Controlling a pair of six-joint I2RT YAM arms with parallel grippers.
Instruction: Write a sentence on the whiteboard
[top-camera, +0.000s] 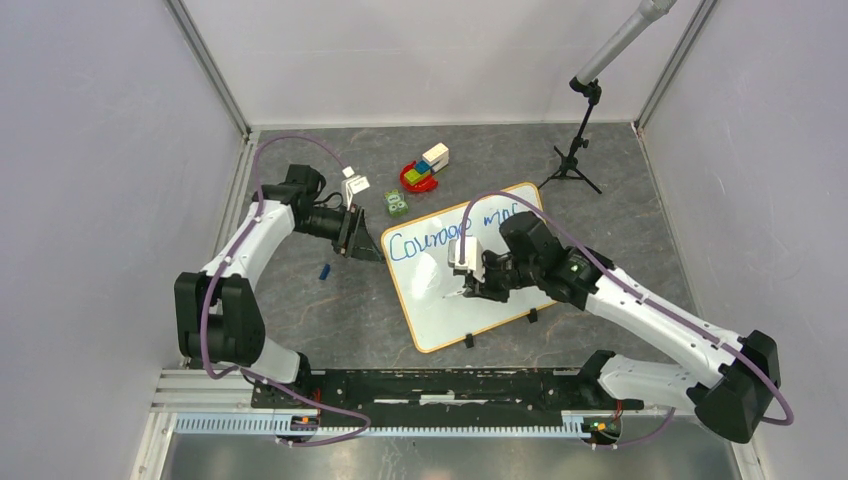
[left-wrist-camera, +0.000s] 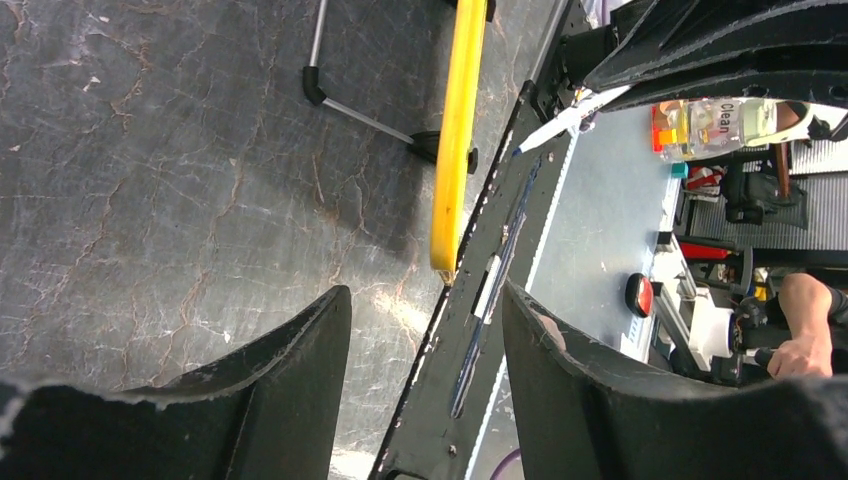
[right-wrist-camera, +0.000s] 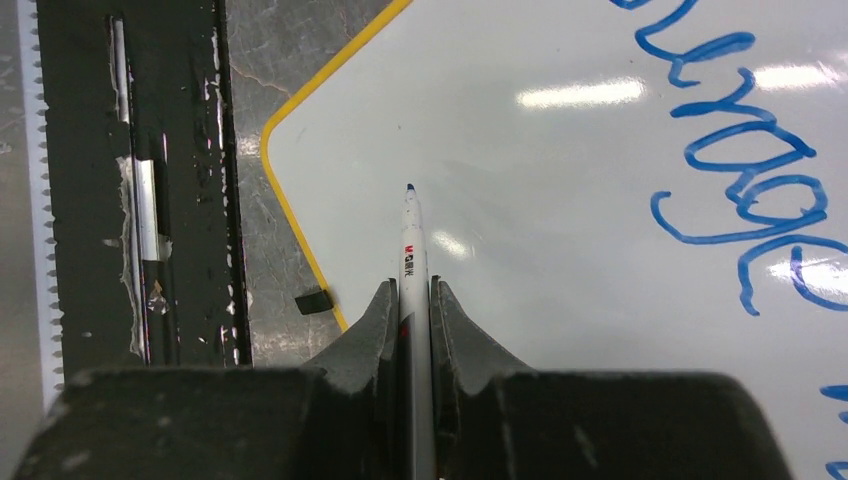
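The whiteboard (top-camera: 450, 305) lies tilted at the table's middle, white with a yellow rim. Blue writing (top-camera: 430, 243) reads "Courage", with a partial second word (top-camera: 497, 213) beyond it. My right gripper (top-camera: 466, 287) hovers over the board's blank lower half, shut on a white marker (right-wrist-camera: 412, 250). The marker's blue tip (right-wrist-camera: 410, 188) is held off the bare board surface (right-wrist-camera: 560, 270) near the yellow corner; it does not touch. The word also shows in the right wrist view (right-wrist-camera: 745, 190). My left gripper (top-camera: 358, 238) is open and empty beside the board's left corner, with the rim (left-wrist-camera: 458, 130) just beyond its fingers (left-wrist-camera: 320, 350).
A red bowl of blocks (top-camera: 420, 177), a white box (top-camera: 436, 155) and a green item (top-camera: 397, 203) lie behind the board. A small blue piece (top-camera: 324, 270) lies left of it. A microphone tripod (top-camera: 572, 165) stands back right. Black clips (right-wrist-camera: 315, 301) sit on the board's near edge.
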